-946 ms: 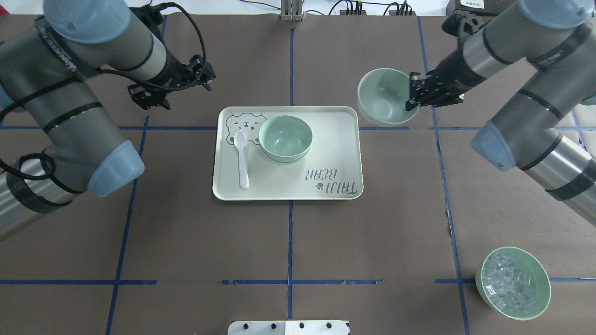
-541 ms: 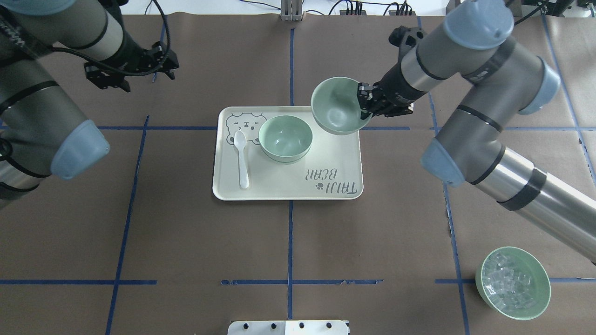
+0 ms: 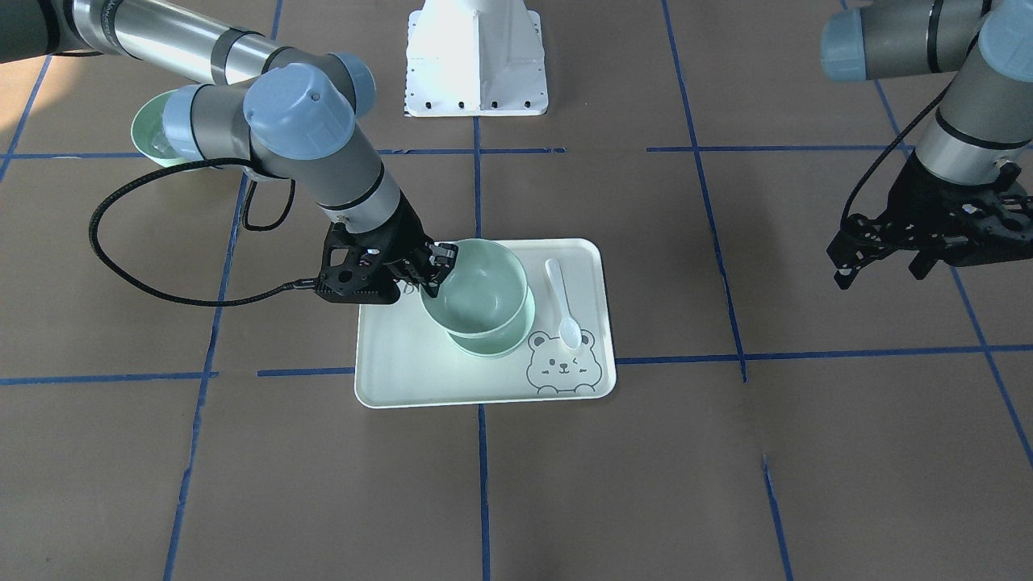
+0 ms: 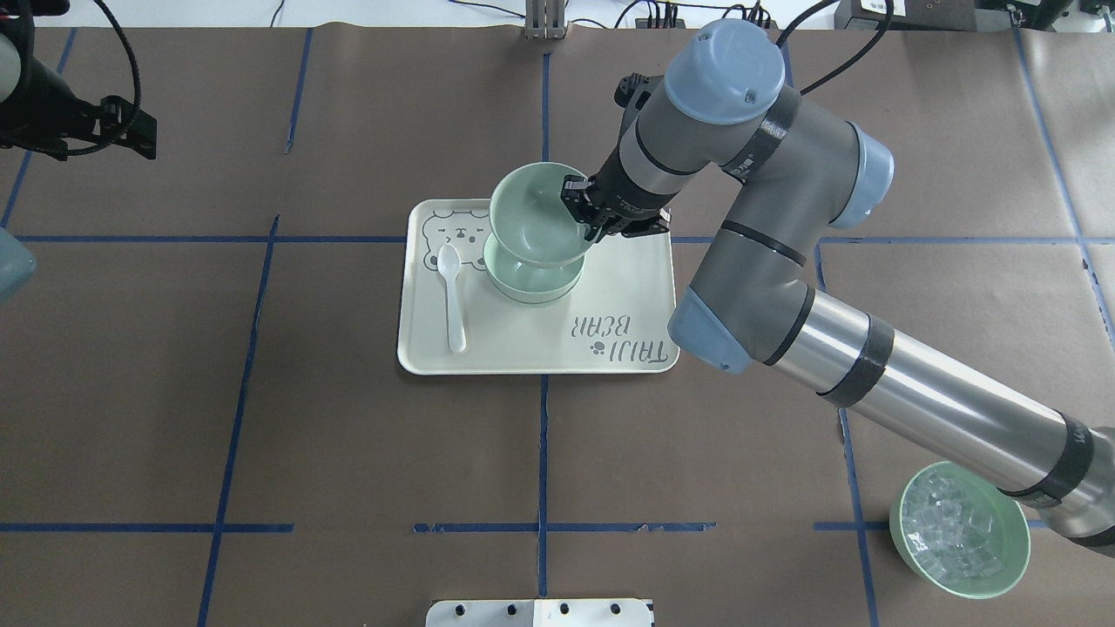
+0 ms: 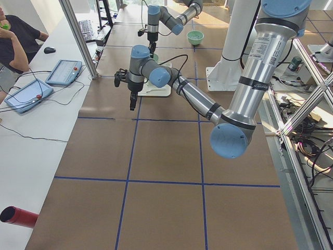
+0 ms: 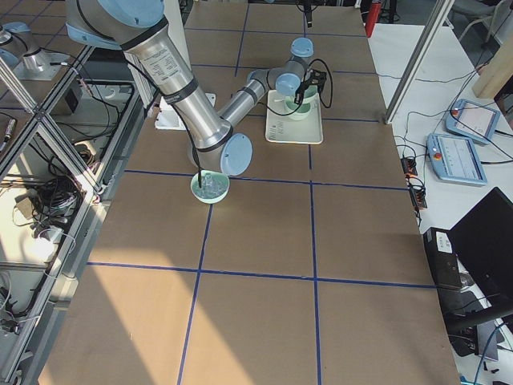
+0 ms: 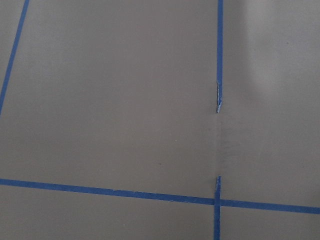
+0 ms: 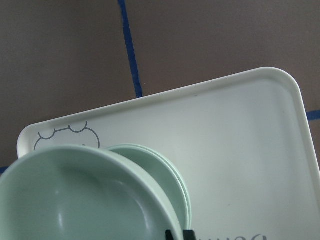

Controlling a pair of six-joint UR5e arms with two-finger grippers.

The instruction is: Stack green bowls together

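Note:
My right gripper point(image 4: 585, 218) is shut on the rim of a pale green bowl point(image 4: 533, 209) and holds it, slightly tilted, over the green bowl point(image 4: 533, 283) that stands on the bear tray point(image 4: 623, 279). The held bowl point(image 3: 474, 292) overlaps the lower one point(image 3: 494, 345), offset to one side; I cannot tell whether they touch. In the right wrist view the held bowl point(image 8: 75, 200) fills the lower left. The lower bowl's rim point(image 8: 172, 172) shows there as a double line. My left gripper point(image 3: 880, 270) is open and empty, far off to the side.
A white spoon point(image 4: 452, 296) lies on the tray beside the bowls. A green bowl with clear cubes point(image 4: 958, 531) stands at the near right, partly under my right arm. Blue tape lines cross the brown table. The left wrist view shows only bare table.
My right gripper has carried the bowl left, from over the table right of the tray to above the bowl on the tray. My left arm has drawn back to the far left.

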